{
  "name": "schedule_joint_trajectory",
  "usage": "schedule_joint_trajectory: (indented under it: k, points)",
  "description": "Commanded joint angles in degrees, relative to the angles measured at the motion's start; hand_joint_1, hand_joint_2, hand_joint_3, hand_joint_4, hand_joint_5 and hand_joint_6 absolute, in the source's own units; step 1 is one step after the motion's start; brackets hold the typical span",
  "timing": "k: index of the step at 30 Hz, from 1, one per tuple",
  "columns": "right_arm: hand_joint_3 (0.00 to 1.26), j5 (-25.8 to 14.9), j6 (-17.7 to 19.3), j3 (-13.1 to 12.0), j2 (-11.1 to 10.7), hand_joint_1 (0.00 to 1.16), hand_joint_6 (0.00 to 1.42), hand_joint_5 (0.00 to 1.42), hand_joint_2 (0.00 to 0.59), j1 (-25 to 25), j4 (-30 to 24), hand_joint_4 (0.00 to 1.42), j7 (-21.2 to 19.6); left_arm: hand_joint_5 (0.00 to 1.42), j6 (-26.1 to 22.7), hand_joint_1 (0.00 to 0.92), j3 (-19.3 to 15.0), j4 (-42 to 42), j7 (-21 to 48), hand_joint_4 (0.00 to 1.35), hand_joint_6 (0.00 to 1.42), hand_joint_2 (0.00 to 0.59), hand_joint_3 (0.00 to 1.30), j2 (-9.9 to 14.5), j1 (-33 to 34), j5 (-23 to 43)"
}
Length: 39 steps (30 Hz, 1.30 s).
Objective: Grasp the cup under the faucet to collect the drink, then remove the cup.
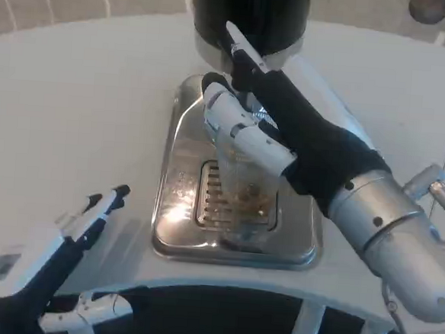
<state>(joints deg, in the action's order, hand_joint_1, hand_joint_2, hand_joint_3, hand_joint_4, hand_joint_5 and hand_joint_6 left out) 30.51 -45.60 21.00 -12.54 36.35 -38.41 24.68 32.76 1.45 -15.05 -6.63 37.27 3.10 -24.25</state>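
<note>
- The right hand [267,128] was wrapped around the clear cup [244,180], its white and black fingers [244,134] curled across the cup's upper part from the right.
- The cup was held upright over the slotted grate [214,201] in the middle of the steel drip tray [179,156], directly below the black dispenser [252,16] at the tray's far edge.
- Whether the cup's base touched the grate or was above it could not be told.
- A little amber colour showed low in the cup; how much liquid it held could not be told.
- The right forearm [393,240] ran in from the table's near right corner, slanting up to the tray.
- The left hand [77,229] held nothing, its fingers stretched out and slightly apart, pointing toward the tray's near left corner but apart from it.
- That hand hovered over the white table [74,111] near its front left edge.
- The tray sat at the middle of the table, near the front edge.
</note>
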Motion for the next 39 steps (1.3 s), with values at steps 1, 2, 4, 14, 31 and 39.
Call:
schedule_joint_trajectory:
  k: [1, 2, 4, 14, 31, 39]
  points:
    - [0.00, -1.5, -1.1, 2.1, -0.4, 0.01, 0.00, 0.00, 0.571, -0.6, -0.3, 0.00, 2.8, 0.02, -2.6, 0.055, -0.9, 0.5, 2.6, 0.00, 0.11, 0.045, 0.00, -3.0, 1.1, 4.2]
    - [0.00, -1.5, -1.2, 2.1, -0.5, 0.01, 0.00, 0.00, 0.571, -0.7, -0.4, 0.00, 2.8, 0.02, -3.1, 0.056, -1.0, 0.7, 2.8, 0.00, 0.11, 0.043, 0.00, -3.7, 1.4, 4.7]
    - [0.00, -1.6, -1.4, 2.0, -0.6, 0.01, 0.00, 0.00, 0.571, -0.9, -0.6, 0.00, 2.7, 0.04, -4.1, 0.063, -1.2, 1.2, 3.0, 0.00, 0.12, 0.036, 0.00, -5.0, 1.9, 5.4]
    - [0.00, -1.7, -2.2, 2.0, -1.3, 0.00, 0.00, 0.00, 0.571, -1.4, -1.4, 0.00, 2.6, 0.07, -9.6, 0.135, -0.7, 2.6, 2.5, 0.00, 0.16, 0.030, 0.00, -11.1, 7.3, 5.0]
    - [0.00, -1.8, -3.6, 3.1, -1.6, 0.00, 0.00, 0.00, 0.571, -1.1, -2.2, 0.00, 2.6, 0.14, -11.2, 0.373, 0.0, -1.8, -1.5, 0.00, 0.25, 0.047, 0.00, -15.0, 14.3, 0.4]
    - [0.00, -2.0, -3.7, 2.9, -1.9, 0.00, 0.00, 0.00, 0.571, -0.8, -1.9, 0.00, 2.8, 0.16, -11.4, 0.419, 1.4, -5.6, -3.5, 0.00, 0.27, 0.060, 0.00, -16.6, 17.2, -0.3]
